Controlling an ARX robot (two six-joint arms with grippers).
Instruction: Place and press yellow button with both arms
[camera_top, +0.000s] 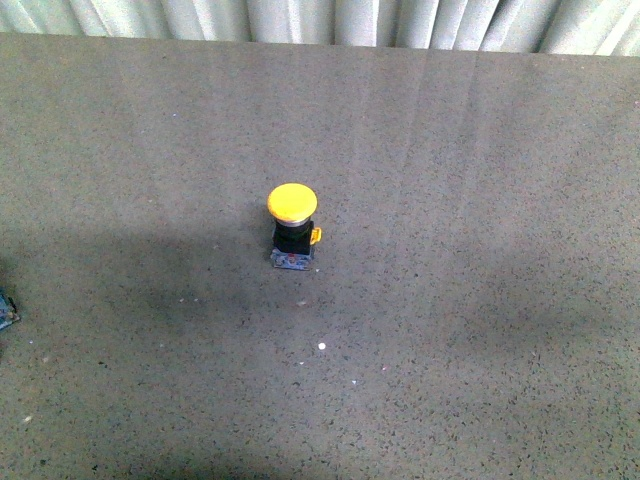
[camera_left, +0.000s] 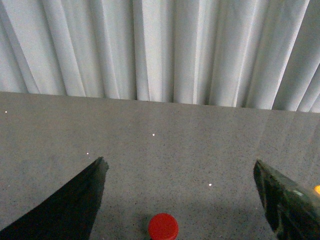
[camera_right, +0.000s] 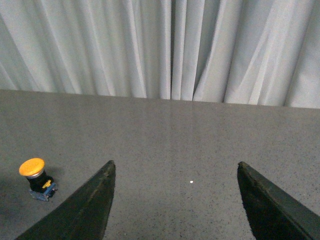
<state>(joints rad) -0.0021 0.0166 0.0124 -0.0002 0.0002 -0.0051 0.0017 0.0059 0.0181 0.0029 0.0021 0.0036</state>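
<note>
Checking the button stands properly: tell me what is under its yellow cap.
Under the yellow cap sits the black body with a yellow side tab, on a bluish-grey base resting on the table. The base's underside is hidden.

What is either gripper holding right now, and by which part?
Nothing. Left gripper and right gripper are open and empty; the yellow button stands on the table.

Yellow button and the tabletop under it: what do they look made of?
The yellow button: the cap looks like smooth, slightly glossy plastic, with an even colour and a soft sheen; the black body is probably plastic too. The table: a grey speckled surface, perhaps stone-look laminate or composite, faintly reflecting the curtain, which hangs in soft folds like fabric.
</note>
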